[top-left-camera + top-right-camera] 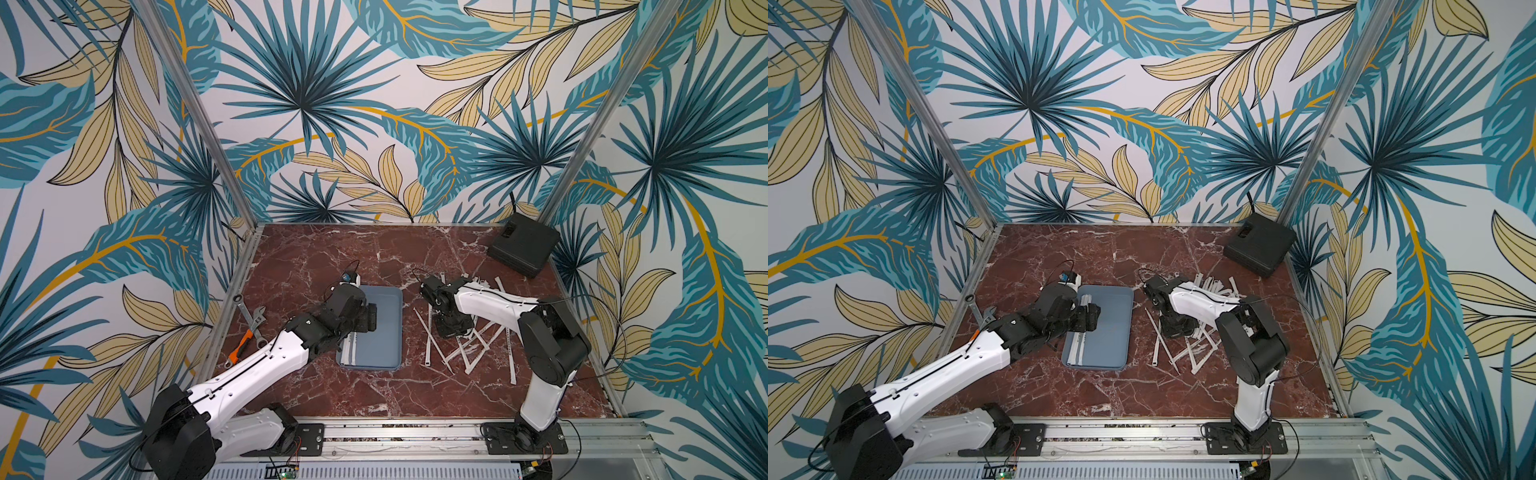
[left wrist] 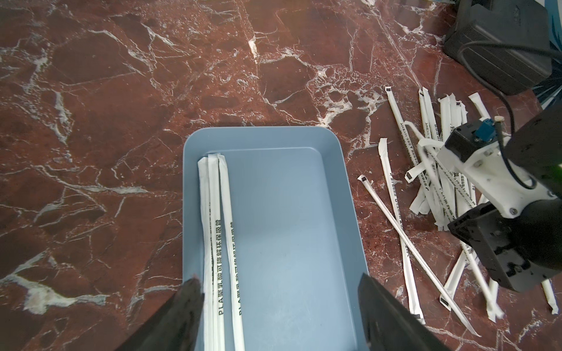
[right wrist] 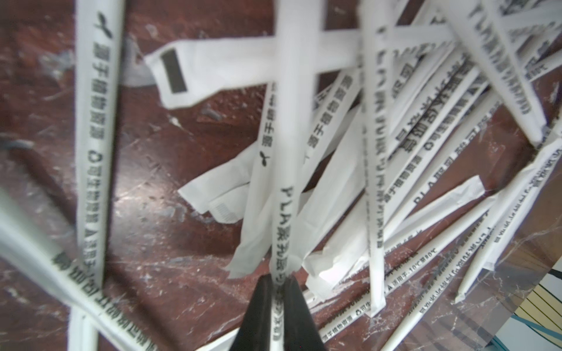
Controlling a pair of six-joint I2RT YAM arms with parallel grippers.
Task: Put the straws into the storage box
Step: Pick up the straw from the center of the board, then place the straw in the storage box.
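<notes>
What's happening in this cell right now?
Right hand is shut on one straw from the loose pile on the table. Left hand hovers open over the box, where three straws lie along one side. Most are outside it.

— How does the left arm sit?
— Stretched low and forward. The left claw has its fingers spread wide.
— And the right arm?
— Elbow raised, forearm level. The right claw points down, its fingers pinched on one straw.
</notes>
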